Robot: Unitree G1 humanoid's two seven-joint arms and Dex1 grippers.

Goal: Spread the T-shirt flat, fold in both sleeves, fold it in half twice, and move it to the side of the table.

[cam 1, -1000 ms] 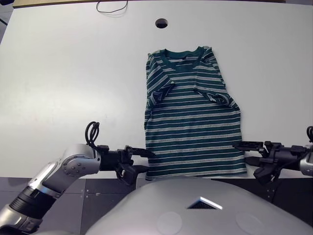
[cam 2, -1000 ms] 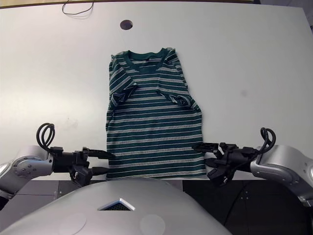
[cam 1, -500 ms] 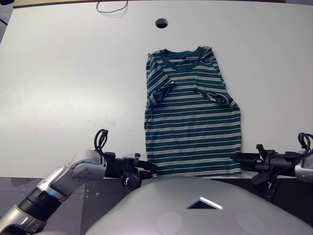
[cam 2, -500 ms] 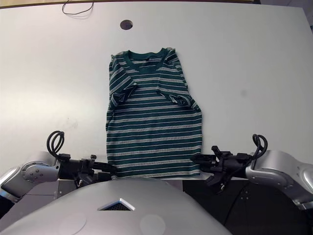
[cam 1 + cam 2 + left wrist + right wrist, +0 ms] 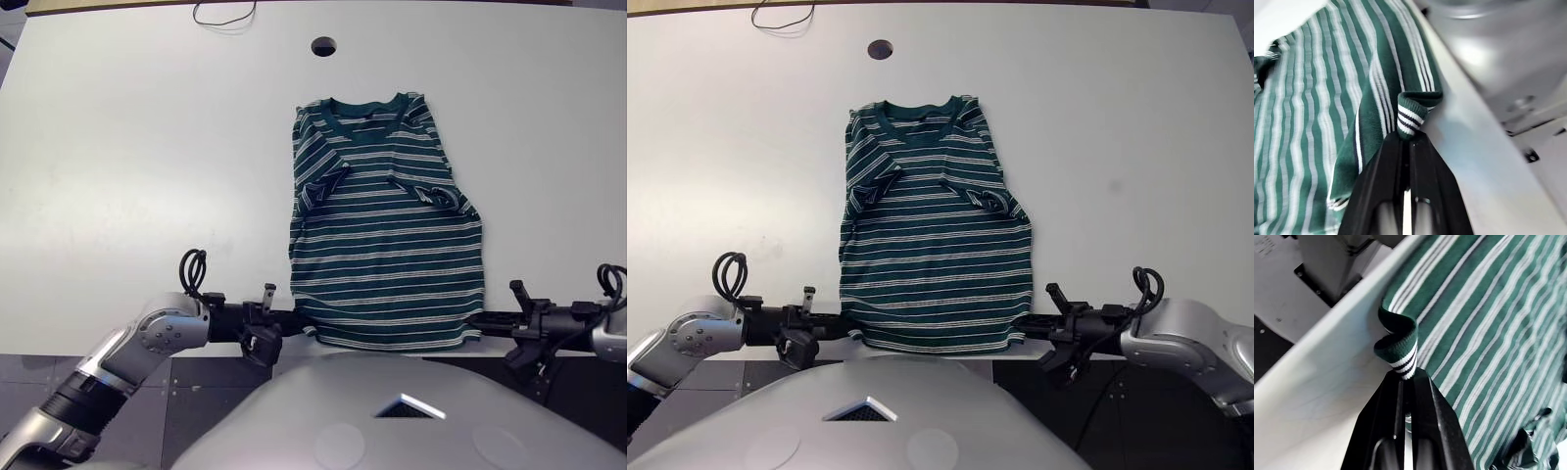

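A green T-shirt (image 5: 384, 225) with white stripes lies flat on the white table (image 5: 147, 176), collar away from me, both sleeves folded in over its chest. My left gripper (image 5: 306, 325) is at the hem's left corner by the table's near edge, shut on the T-shirt hem (image 5: 1409, 117). My right gripper (image 5: 472, 319) is at the hem's right corner, likewise shut on the hem (image 5: 1400, 352). Both hem corners bunch up slightly at the fingertips.
A round cable hole (image 5: 323, 46) sits in the table beyond the collar, and a thin black cable (image 5: 223, 15) lies at the far edge. Bare table surface stretches wide to the left and right of the shirt.
Both grippers have moved inward along the near edge and closed on the hem corners. The hem has pulled slightly away from the table edge and bunched at the corners.
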